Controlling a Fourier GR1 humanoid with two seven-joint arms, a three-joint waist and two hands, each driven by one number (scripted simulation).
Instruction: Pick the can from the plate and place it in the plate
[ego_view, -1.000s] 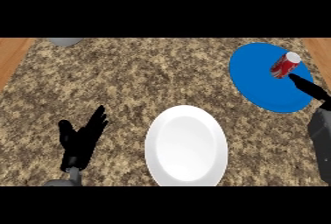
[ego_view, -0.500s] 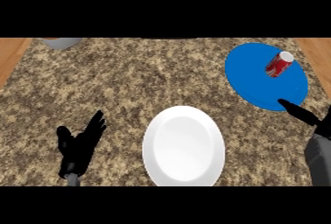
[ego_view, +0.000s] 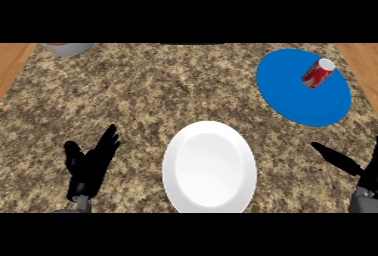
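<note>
Speckled granite counter (ego_view: 148, 95), head view: red cylindrical can (ego_view: 318, 73) is stood upright on blue round plate (ego_view: 295, 100), far right. White round plate (ego_view: 210, 167) is centred near. Left hand (ego_view: 90, 165) and right hand (ego_view: 341, 161) are held open, fingers straight.

You see bright, even light across the counter (ego_view: 148, 100), with no glare and only faint shadows; the white plate (ego_view: 210, 167) looks softly shaded, nothing blurs.
</note>
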